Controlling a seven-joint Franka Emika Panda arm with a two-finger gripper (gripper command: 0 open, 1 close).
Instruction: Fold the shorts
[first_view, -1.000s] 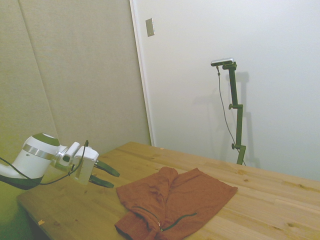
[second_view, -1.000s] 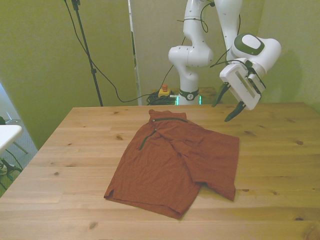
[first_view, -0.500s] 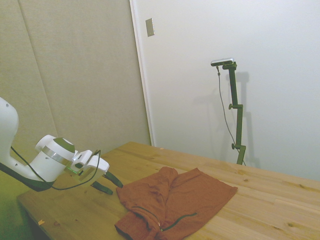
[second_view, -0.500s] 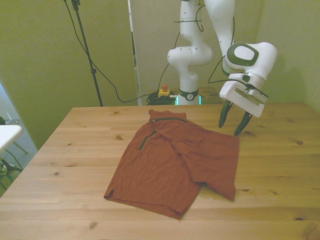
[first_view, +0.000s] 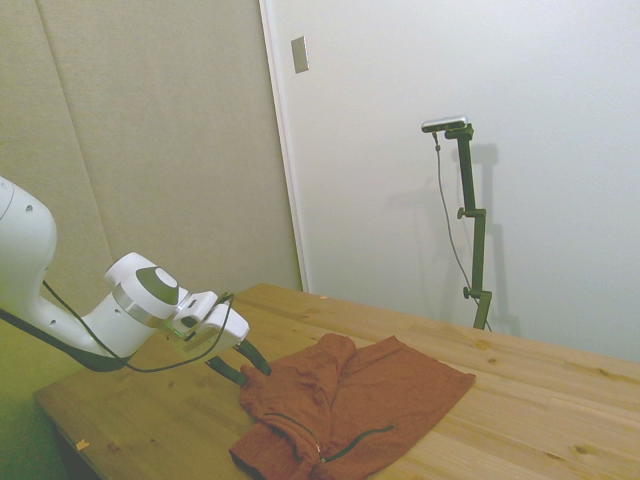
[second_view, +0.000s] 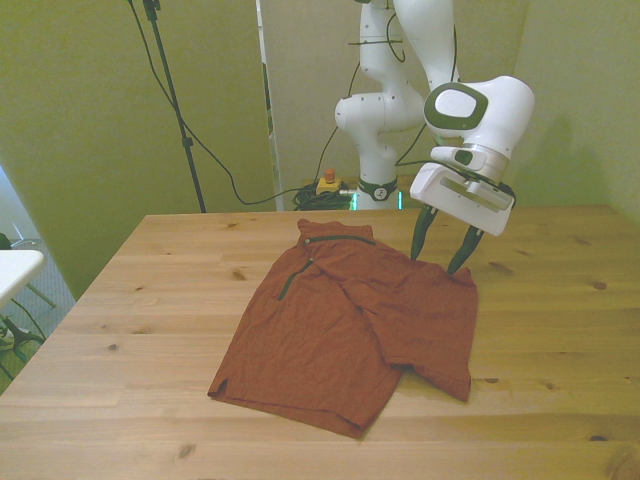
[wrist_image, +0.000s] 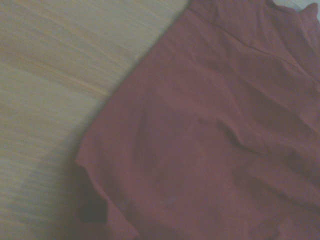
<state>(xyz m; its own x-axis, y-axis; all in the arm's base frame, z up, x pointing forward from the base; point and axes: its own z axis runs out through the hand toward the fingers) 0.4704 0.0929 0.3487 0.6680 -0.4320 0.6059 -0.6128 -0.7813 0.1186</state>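
Front view: the shorts (second_view: 352, 328) lie spread on the table (second_view: 150, 300), roughly central, one leg already lying partly over the other. The waistband with its dark zipper lines sits toward the far edge, and the hems point to the near edge. The gripper (second_view: 440, 252) hangs over the far corner of the shorts on the front view's right, with its fingers spread wide and nothing between them. The fingertips are at or just above the cloth edge; contact cannot be confirmed from this angle.

Side view: the gripper (first_view: 248, 366) stands at the edge of the shorts (first_view: 345, 405), tilted, tips close to the tabletop.

Wrist view: the shorts (wrist_image: 215, 140) fill most of the frame. A corner and bare table (wrist_image: 45, 75) show beside it, so the tool is over the cloth's margin.

Assessment: the step in hand appears to be taking hold of this corner. To do it well:
- Bring one finger down on the wood just outside the hem and the other on the cloth.
- Close low enough to catch the fabric.
- Take a full bite, not only the edge, since soft cloth slips.
- Lift only enough to clear the table, then carry across.
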